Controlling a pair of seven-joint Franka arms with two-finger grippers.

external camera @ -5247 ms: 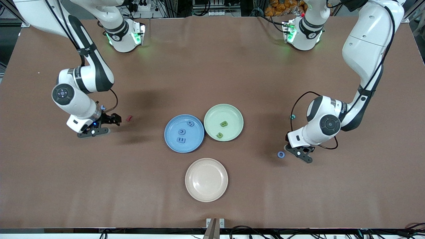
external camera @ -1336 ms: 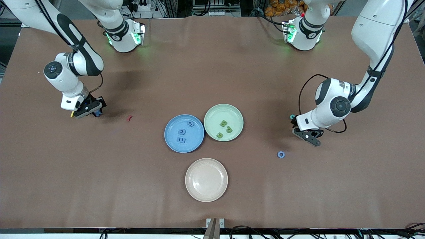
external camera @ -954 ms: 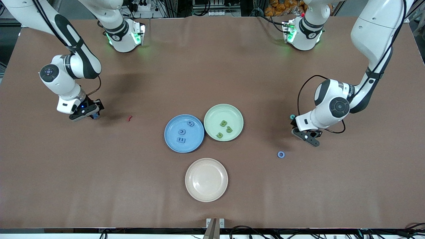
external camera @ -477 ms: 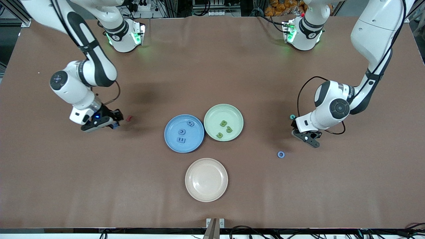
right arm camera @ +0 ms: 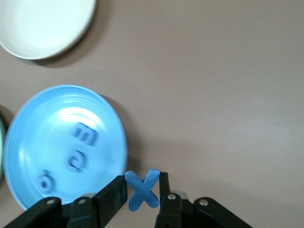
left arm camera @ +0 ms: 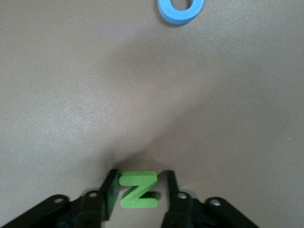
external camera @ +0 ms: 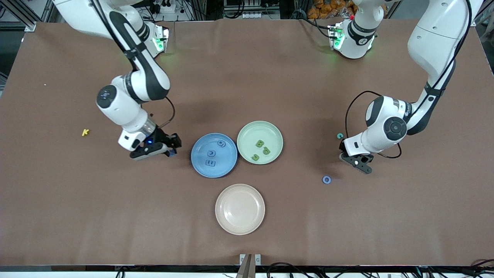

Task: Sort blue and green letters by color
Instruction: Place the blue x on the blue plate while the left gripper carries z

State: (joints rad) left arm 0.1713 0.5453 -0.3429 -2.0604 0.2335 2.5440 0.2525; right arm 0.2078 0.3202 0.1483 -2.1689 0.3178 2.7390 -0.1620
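The right gripper (external camera: 170, 148) hangs over the bare table just beside the blue plate (external camera: 200, 164), on the side toward the right arm's end, its two fingers pinched on a blue cross-shaped letter (right arm camera: 144, 189). Three blue letters (external camera: 211, 153) already lie in that plate. Touching it is the green plate (external camera: 270, 133), a little farther from the front camera, with three green letters (external camera: 261, 149) in it. A cream plate (external camera: 240, 209) sits nearer the camera than both, holding nothing.

Toward the left arm's end, the left gripper (external camera: 357, 161) is low over the table, its fingers closing on a green letter N (left arm camera: 138, 189). A blue ring-shaped letter (external camera: 327, 179) lies on the table near it — nearer the camera — and a small teal piece (external camera: 340, 135) lies beside the arm's wrist, farther from the camera.

A yellow letter k (external camera: 85, 132) rests alone toward the right arm's end of the table.
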